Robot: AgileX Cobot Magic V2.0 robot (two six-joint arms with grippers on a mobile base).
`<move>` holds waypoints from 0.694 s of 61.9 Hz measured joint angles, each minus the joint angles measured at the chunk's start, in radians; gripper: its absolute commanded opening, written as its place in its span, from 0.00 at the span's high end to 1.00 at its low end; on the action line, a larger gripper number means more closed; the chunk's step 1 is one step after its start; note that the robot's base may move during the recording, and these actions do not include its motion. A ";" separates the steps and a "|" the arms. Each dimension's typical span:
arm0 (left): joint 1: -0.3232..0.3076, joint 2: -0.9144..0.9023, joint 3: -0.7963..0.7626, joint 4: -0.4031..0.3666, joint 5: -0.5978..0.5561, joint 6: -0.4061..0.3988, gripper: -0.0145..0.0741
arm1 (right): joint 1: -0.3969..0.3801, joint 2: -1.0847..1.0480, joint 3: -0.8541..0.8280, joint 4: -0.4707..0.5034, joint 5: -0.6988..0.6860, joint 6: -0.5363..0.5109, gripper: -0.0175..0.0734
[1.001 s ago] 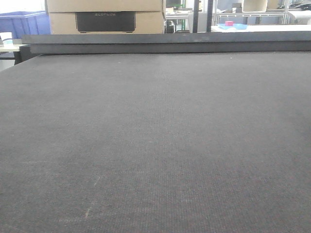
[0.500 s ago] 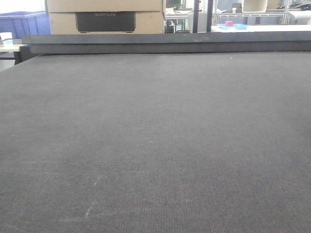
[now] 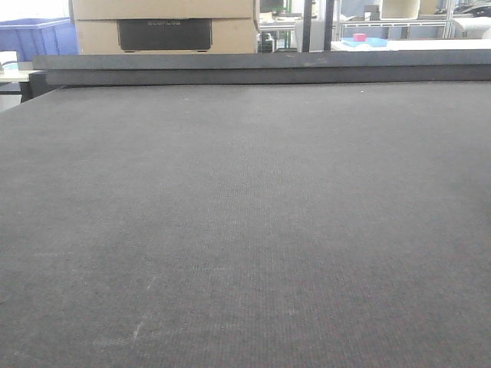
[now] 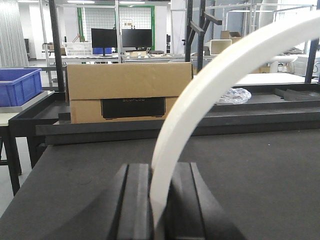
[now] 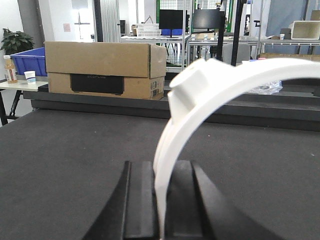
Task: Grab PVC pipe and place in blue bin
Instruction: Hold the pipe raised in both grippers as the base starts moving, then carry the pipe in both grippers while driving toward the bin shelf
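Slippage is the first risk. The left pincer is pressed together on one end of the pipe, and the rest of the pipe rises free, up and to the right, until it leaves the picture. With only the end held, I think a quick swing can turn the smooth plastic between the pads or pull it out.

The right pincer pinches a similar white arc in the same way. I cannot tell if it is the same piece or a second one. If it is the same, two arms moving differently could bend it or tear it loose.

The blue bin stands far to the left, off the worktop and beside the cardboard box. On the way there the free end could hit the box or the raised ledge at the back of the worktop. A release too early would probably drop the pipe outside the bin.

The pipe is white, matte and flat-sided, bent in a soft curve. The arc in the right wrist view carries a squared lump near the bend. The worktop is covered with a dark, finely woven mat that looks grippy. The box is plain brown cardboard with a black label, and the bin is hard plastic with a rim.
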 measured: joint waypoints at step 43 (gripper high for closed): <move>0.000 0.000 0.000 0.000 0.000 0.000 0.96 | 0.000 0.000 0.000 0.000 0.000 0.000 0.98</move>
